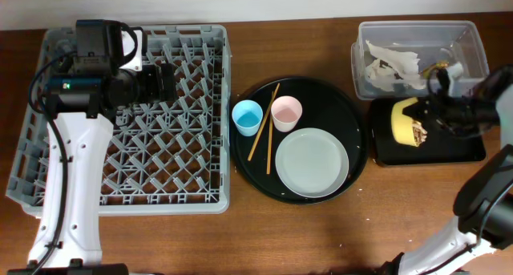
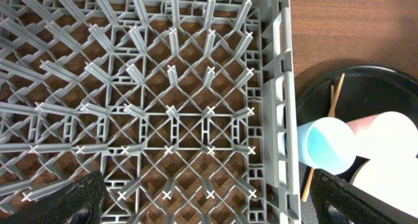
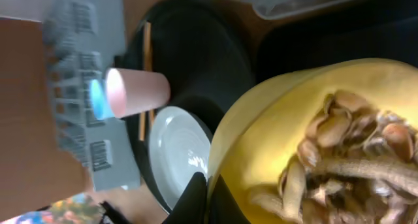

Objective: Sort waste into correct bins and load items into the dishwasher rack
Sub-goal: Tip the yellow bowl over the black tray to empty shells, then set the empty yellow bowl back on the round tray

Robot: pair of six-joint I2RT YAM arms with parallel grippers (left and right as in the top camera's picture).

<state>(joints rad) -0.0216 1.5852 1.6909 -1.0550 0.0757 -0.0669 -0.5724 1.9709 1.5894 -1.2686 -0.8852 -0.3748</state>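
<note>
My right gripper [image 1: 434, 115] is shut on the rim of the yellow bowl [image 1: 405, 121], which is tipped on its side over the shallow black tray [image 1: 458, 149]. Tan food scraps [image 3: 353, 152] lie inside the bowl [image 3: 274, 126], with the fingers [image 3: 210, 199] pinching its rim. The clear tub [image 1: 417, 25] holds the white napkin [image 1: 393, 66]. The blue cup [image 1: 247, 115], pink cup [image 1: 286, 111], chopsticks [image 1: 263, 124] and grey plate [image 1: 312, 162] sit on the round black tray [image 1: 353, 123]. My left gripper [image 2: 209, 204] is open and empty above the grey rack [image 1: 120, 201].
The rack [image 2: 170, 87] holds nothing between its pegs. The blue cup [image 2: 330, 145] stands just right of the rack wall in the left wrist view. Bare wooden table lies in front of the trays.
</note>
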